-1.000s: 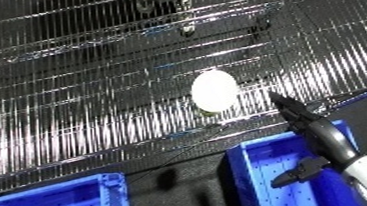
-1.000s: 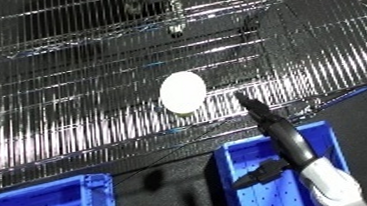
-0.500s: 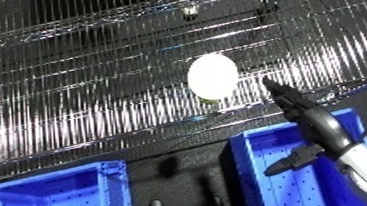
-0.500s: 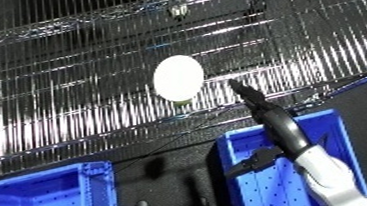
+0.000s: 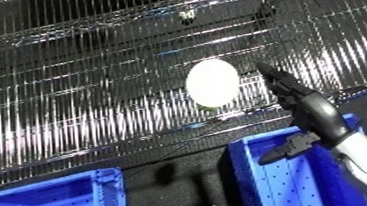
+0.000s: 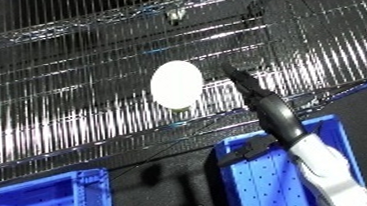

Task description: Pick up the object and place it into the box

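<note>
Where left eye shows thumb – right robot hand (image 5: 306,105) beside egg (image 5: 212,82).

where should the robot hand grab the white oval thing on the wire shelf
Probably across the narrow middle of the white oval, coming from its right, where the right robot hand already reaches with straight fingers. It lies alone on the wire shelf, its long axis running roughly up the view.

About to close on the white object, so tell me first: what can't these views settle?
- Not whether the right hand touches the white oval object on the wire shelf: a gap shows in both views.
- Left hand: outside both views.
- Blue bins: cut off by the lower edge, insides partly hidden by the forearm.
</note>
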### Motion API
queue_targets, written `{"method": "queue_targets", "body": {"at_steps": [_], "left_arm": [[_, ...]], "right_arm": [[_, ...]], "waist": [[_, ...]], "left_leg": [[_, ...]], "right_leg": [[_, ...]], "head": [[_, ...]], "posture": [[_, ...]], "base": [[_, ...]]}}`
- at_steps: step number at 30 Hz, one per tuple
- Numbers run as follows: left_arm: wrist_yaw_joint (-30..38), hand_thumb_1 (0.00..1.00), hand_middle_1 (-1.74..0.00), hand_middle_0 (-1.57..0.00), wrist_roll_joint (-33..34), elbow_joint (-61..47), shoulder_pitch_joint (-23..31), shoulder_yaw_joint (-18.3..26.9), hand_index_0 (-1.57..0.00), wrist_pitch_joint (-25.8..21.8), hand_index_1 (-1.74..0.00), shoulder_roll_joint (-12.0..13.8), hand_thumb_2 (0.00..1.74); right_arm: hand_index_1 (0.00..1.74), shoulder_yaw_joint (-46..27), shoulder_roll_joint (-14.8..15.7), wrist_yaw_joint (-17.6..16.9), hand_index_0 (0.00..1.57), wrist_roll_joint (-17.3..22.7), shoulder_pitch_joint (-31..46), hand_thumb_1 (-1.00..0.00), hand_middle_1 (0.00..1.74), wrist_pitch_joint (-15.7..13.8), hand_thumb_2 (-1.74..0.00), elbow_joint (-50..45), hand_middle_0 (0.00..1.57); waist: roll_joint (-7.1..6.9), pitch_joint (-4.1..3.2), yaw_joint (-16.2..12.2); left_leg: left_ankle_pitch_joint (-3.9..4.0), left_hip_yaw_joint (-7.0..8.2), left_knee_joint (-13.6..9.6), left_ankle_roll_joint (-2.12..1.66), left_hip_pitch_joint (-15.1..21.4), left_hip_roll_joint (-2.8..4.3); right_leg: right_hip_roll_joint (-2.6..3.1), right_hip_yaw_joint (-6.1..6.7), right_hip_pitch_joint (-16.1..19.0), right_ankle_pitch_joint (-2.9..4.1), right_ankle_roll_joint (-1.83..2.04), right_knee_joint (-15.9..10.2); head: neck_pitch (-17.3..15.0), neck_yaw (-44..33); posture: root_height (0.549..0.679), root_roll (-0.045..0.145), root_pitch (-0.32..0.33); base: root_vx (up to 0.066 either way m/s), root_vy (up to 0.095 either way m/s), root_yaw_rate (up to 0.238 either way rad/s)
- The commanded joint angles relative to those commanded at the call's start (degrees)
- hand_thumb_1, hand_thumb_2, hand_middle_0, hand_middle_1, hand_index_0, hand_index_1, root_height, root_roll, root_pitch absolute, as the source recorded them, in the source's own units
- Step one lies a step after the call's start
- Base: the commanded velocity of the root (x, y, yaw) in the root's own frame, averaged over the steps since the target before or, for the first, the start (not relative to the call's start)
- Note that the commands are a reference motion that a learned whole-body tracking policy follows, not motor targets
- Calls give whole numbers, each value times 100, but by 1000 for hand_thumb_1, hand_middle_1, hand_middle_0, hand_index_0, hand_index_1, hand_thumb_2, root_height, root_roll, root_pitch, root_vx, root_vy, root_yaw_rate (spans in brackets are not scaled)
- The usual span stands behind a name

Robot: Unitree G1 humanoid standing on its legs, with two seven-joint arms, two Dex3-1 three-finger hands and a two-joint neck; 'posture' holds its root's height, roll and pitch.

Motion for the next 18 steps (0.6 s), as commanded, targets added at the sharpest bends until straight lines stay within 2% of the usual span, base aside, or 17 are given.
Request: {"method": "queue_targets", "body": {"at_steps": [6,11,18], "left_arm": [[7,0,0,0,-51,-59,16,-80,0,3,0,19,0],[13,0,0,0,-82,-119,30,-146,0,-14,0,22,0],[23,0,0,0,-114,-220,76,-221,0,10,0,40,0]], "right_arm": [[0,91,-22,0,0,59,-215,0,0,9,0,49,0],[0,174,-6,-7,0,99,-405,0,0,7,0,95,0],[0,299,76,-48,0,102,-743,0,0,-9,0,192,0]], "waist": [[49,3,52],[100,3,106],[179,3,193]], "left_leg": [[-62,-6,164,55,-192,-49],[-80,-17,245,102,-352,-99],[-100,-24,341,144,-532,-167]], "right_leg": [[-19,-5,-196,-32,-26,162],[-32,-16,-362,-45,-39,272],[-63,-42,-536,-56,-59,378]], "head": [[179,124],[299,248],[406,455]], "posture": [[611,63,56],[608,61,70],[605,61,86]], "base": [[36,22,30],[27,21,32],[23,23,23]]}}
